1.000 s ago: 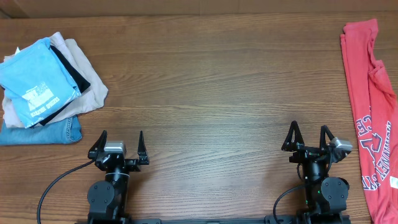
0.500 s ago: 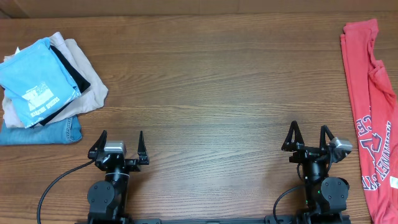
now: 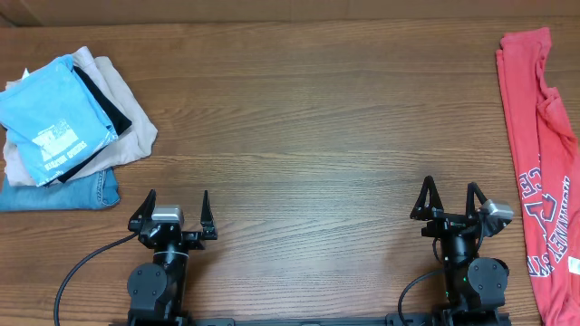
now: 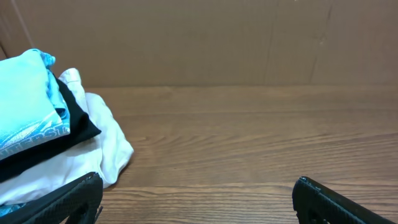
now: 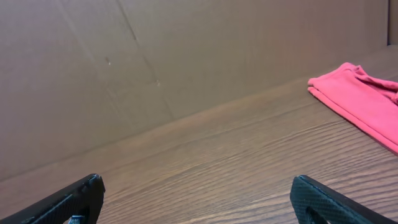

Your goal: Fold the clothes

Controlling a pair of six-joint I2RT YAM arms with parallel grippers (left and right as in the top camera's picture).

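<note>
While both arms sit parked at the near edge, I judge the task partly done: a folded stack (image 3: 68, 122) lies far left on the table (image 3: 299, 118); the red shirt (image 3: 542, 154) lies spread along the right edge, unfolded. Left gripper (image 3: 177, 204) and right gripper (image 3: 449, 192) stand wide, empty. Overhead alone shows most of the shirt's length; my left wrist view shows the stack's layers side-on, my right only a shirt corner.
</note>
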